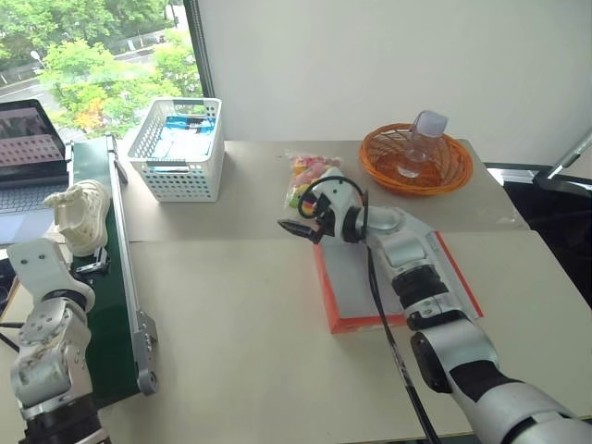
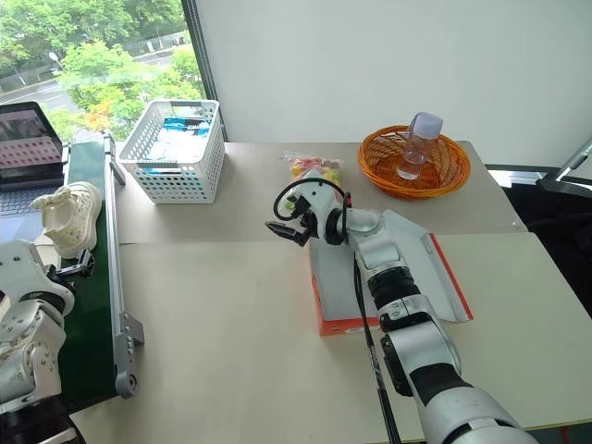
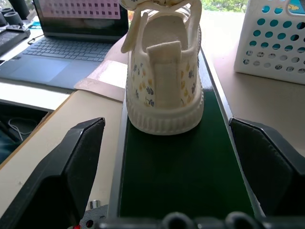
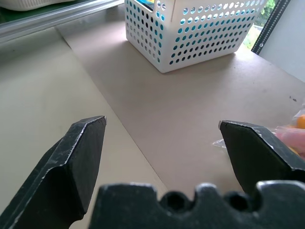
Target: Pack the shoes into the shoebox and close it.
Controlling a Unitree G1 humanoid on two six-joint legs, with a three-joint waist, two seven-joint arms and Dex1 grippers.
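My left gripper (image 3: 167,167) is spread wide and grasps nothing; from my wrist, its two black fingers (image 3: 66,167) flank a single cream-white fabric shoe (image 3: 164,81) with a small floral print, a ribbed rubber sole and a loose strap. That shoe stands heel toward me on a dark green conveyor belt (image 3: 190,176), apart from both fingers. In the head view it sits at the left edge of the frame (image 1: 81,215), with my left arm low in the lower left corner beneath it. An open laptop (image 1: 28,153) lies at the far left beyond the belt.

My right gripper (image 4: 167,157) is likewise released, jaws wide apart, nothing between them but bare beige tabletop (image 4: 157,109). In the head view it hovers near the middle of the frame (image 1: 301,227), pointing toward the left, just beside a clear bag of colourful sweets (image 1: 310,176).

The flat red-orange cardboard shoebox (image 1: 338,301) lies open right of centre, its grey-white inside up, with my right forearm stretched over it. I see no shoe in the part of it that shows.

A white plastic mesh basket (image 1: 180,153) holding blue packets stands in the upper left, well apart from the shoebox. A round orange wicker basket (image 1: 416,162) sits in the upper right, with a clear plastic bottle (image 1: 418,143) with a pale cap leaning inside it.
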